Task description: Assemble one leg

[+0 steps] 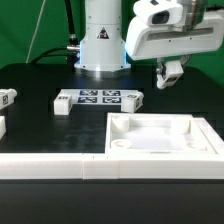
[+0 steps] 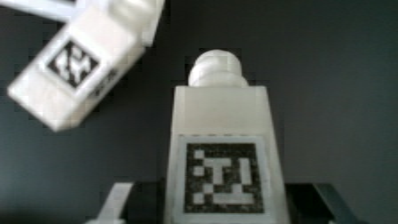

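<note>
Where the pincer (image 2: 210, 203) clamps it, the leg (image 2: 221, 112) bears a marker (image 2: 222, 172).

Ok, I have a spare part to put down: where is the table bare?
Bare table lies before the marker board, to the exterior view's left of the tray. A second patch lies between tray and gripper. It is crowded at the marker board's ends: one leg and another leg lie there.

A white leg (image 2: 222, 140) with a black-and-white marker sits between the two fingers (image 2: 121, 202). Taking its rounded peg end as twelve o'clock, a second, tilted marked block (image 2: 80, 65) lies at ten o'clock on the dark counter (image 2: 329, 60).
</note>
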You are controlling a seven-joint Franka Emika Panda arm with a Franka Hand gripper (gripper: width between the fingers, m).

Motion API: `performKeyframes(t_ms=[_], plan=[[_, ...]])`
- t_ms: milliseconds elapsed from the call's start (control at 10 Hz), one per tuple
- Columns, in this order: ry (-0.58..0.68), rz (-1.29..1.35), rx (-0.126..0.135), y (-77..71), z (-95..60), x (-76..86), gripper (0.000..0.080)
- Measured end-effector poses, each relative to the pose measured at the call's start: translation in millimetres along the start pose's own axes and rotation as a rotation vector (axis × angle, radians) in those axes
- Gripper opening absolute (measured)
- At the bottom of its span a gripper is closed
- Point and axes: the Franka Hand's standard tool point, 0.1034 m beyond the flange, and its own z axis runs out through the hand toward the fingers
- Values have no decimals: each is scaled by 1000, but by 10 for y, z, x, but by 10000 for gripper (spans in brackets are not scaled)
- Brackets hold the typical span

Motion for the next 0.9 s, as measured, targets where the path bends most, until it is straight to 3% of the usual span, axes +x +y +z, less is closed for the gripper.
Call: performKeyframes(t_ms=[200,300,400,500,600,800,900], plan=[[167,-36,-16,55,-74,56,291],[279,-69,-29,119,-178,184,291],[325,-94,-39,142,-226,237,291],[452,-89,-56,177,-249,274,291],[429,-89,-55,176,-163,182,291],[434,-88,-54,178,-190,216,291],[388,-58,-36,210,-259,321,291]])
